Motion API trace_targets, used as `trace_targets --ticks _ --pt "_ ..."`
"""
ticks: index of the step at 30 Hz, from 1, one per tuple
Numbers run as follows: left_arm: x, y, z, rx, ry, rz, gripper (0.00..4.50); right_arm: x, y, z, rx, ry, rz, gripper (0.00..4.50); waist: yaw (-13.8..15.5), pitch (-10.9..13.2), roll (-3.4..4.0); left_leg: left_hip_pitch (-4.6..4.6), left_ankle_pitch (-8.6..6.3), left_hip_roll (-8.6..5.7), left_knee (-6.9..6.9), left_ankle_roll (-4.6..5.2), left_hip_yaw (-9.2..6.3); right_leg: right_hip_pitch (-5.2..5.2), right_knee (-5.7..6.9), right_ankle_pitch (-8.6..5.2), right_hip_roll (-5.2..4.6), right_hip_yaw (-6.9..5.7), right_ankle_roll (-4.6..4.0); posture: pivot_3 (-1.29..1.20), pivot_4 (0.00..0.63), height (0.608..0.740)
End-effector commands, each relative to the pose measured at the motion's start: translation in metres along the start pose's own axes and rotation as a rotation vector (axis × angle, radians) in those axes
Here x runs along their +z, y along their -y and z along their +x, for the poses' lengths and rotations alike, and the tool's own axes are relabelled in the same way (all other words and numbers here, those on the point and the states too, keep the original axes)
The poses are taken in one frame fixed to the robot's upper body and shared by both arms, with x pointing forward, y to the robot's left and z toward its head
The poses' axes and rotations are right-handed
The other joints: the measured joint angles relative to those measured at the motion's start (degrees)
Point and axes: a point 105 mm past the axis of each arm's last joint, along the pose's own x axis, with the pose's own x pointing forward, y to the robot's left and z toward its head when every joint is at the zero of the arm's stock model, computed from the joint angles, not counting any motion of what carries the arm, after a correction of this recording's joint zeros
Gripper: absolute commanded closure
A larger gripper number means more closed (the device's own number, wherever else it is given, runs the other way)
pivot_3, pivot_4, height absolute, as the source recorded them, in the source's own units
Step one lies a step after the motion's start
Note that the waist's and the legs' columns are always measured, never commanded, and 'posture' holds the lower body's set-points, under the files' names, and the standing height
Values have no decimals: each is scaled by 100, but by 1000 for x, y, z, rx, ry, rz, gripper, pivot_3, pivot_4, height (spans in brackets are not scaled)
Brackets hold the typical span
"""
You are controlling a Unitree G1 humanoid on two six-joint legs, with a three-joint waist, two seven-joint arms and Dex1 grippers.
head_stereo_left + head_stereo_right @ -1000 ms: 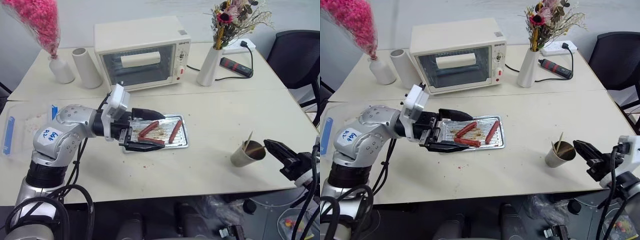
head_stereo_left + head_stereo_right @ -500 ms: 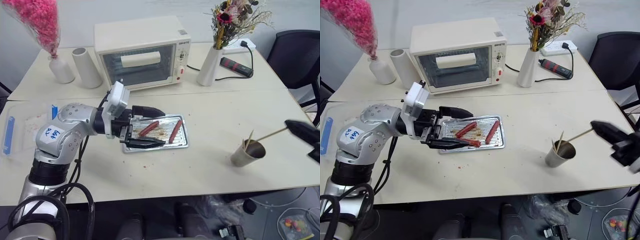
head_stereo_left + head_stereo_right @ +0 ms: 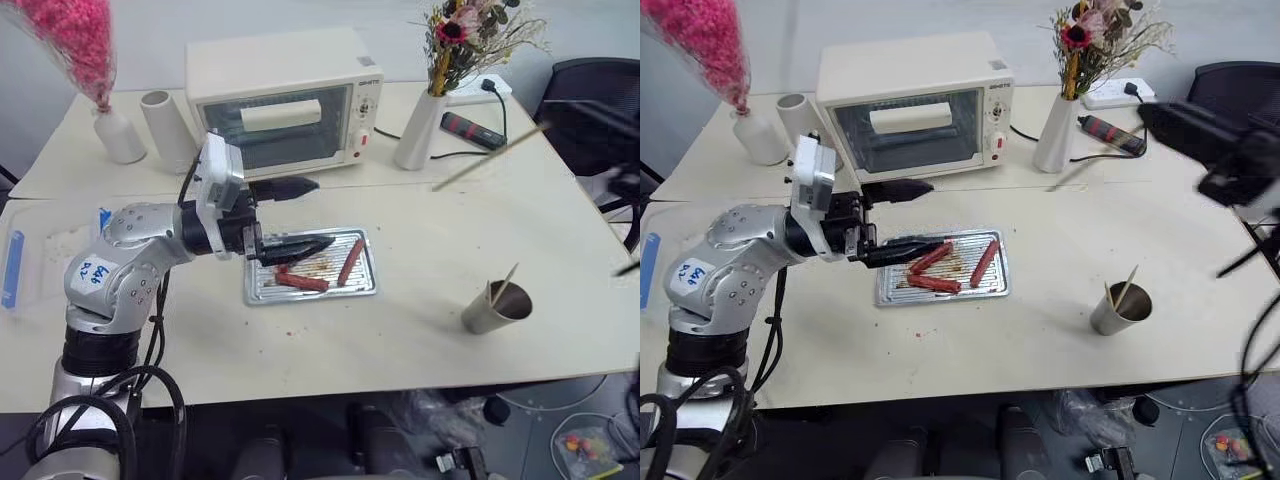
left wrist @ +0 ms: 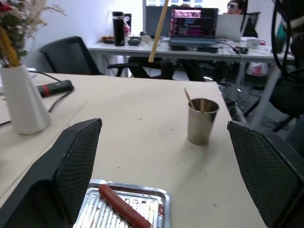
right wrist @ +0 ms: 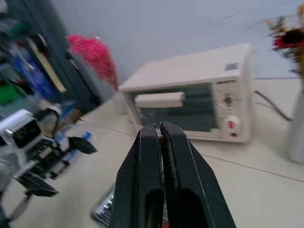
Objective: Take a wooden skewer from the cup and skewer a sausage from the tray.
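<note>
My right gripper (image 3: 1150, 115) is raised high over the table's right side, shut on a wooden skewer (image 3: 490, 157) that slants down to the left in the air. The grey-beige cup (image 3: 495, 305) stands near the front right edge with more sticks in it. The silver tray (image 3: 365, 291) lies mid-table with three reddish-brown sausages; one sausage (image 3: 350, 262) lies at its right end. My left gripper (image 3: 300, 215) hovers open above the tray's left end, its lower finger over a sausage. In the left wrist view the cup (image 4: 202, 121) and the skewer (image 4: 159, 28) show beyond the open fingers.
A cream toaster oven (image 3: 285, 100) stands behind the tray. Along the back are a white vase of dried flowers (image 3: 418, 130), a white cylinder (image 3: 165, 130) and a vase of pink flowers (image 3: 115, 135). A clear plastic box (image 3: 15, 265) lies at far left. A black chair (image 3: 590, 100) stands at the back right.
My right gripper has risen from beside the cup and swung left, drawing a skewer out with it. My left gripper has lifted a little off the tray and tilted up.
</note>
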Motion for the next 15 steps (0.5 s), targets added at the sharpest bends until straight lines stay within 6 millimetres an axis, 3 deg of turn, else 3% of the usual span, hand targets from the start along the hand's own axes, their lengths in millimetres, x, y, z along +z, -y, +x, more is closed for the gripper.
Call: trace_targets --ticks 1,7,15 --pt "13 -2 -7 106 58 46 0 -17 -4 31 45 32 156 4494 30 1 3 -10 2 -5 2 1 -1 -12 6 1 -6 1 1 0 150 740" --pt "8 5 -15 192 73 13 0 -47 -9 64 98 16 422 4494 64 0 5 -83 8 -10 30 4 -40 -53 24 4 -34 -28 -1 0 150 740" --pt "4 8 -20 230 60 2 0 -51 -17 78 150 -3 492 4494 110 0 5 -100 -5 -21 54 24 -35 -55 10 10 -51 -50 9 0 150 740"
